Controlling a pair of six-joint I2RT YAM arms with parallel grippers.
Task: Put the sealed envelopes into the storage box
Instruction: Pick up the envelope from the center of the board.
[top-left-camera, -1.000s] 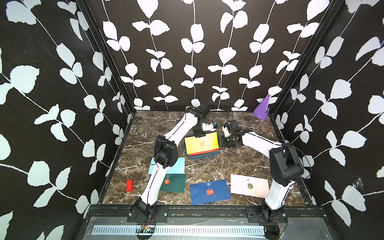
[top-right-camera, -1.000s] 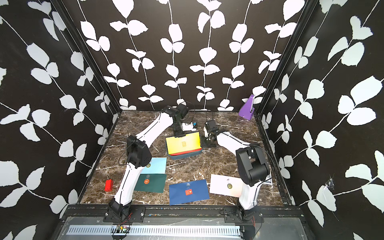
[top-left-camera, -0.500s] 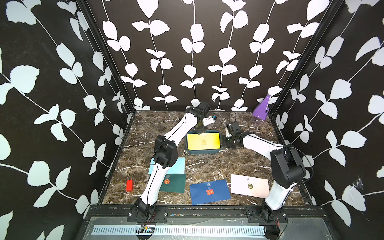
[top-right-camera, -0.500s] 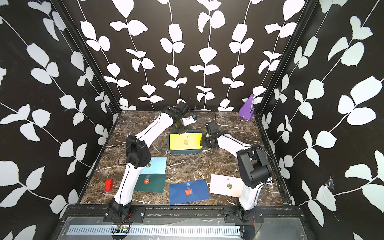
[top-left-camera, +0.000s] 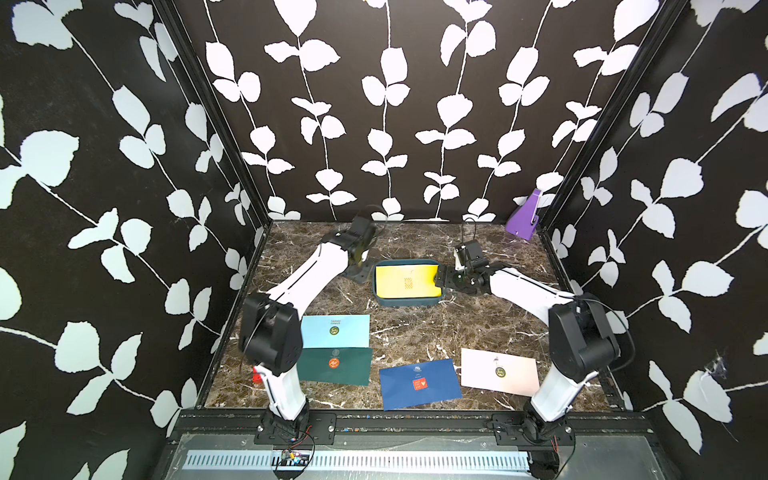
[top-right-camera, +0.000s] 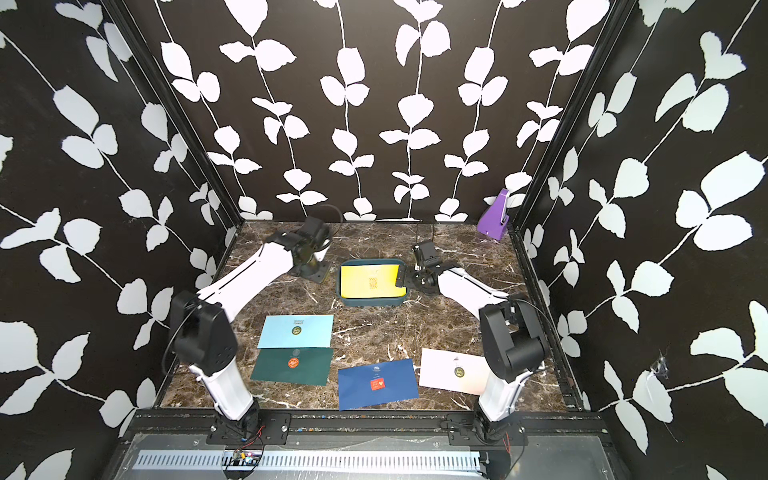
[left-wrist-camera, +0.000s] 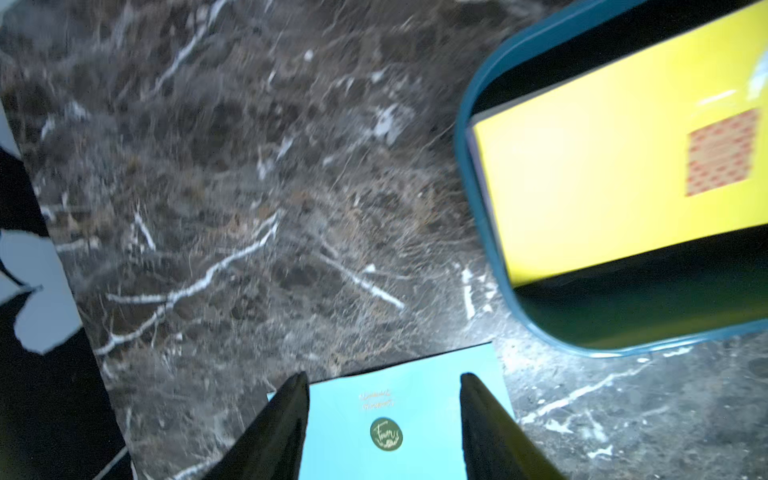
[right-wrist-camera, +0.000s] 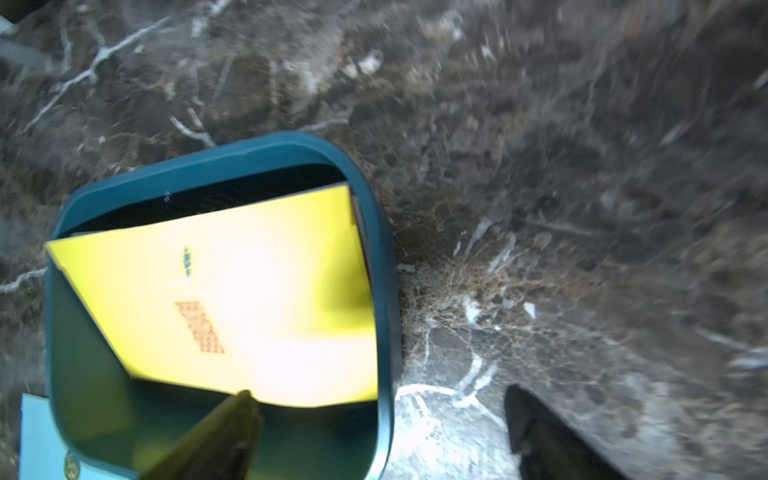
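The teal storage box (top-left-camera: 409, 304) (top-right-camera: 372, 303) stands mid-table with a yellow envelope (top-left-camera: 405, 282) (top-right-camera: 370, 282) lying slightly askew in it. My left gripper (top-left-camera: 360, 271) (left-wrist-camera: 384, 376) is open and empty just left of the box rim (left-wrist-camera: 473, 199). My right gripper (top-left-camera: 440, 280) (right-wrist-camera: 380, 390) is open wide and empty, straddling the box's right rim (right-wrist-camera: 388, 291). Nearer the front lie light blue (top-left-camera: 336, 331) (left-wrist-camera: 419, 449), dark green (top-left-camera: 336, 365), navy (top-left-camera: 419, 383) and pale pink (top-left-camera: 498, 370) envelopes, all flat on the table.
A purple angular object (top-left-camera: 524, 216) stands in the back right corner. A small red block (top-left-camera: 257, 377) peeks out behind the left arm's base at the front left. Patterned walls close in three sides.
Both grippers held the yellow envelope upright over the box a second ago. They have opened, the envelope has dropped flat into the box, and the left gripper has drawn back to the left.
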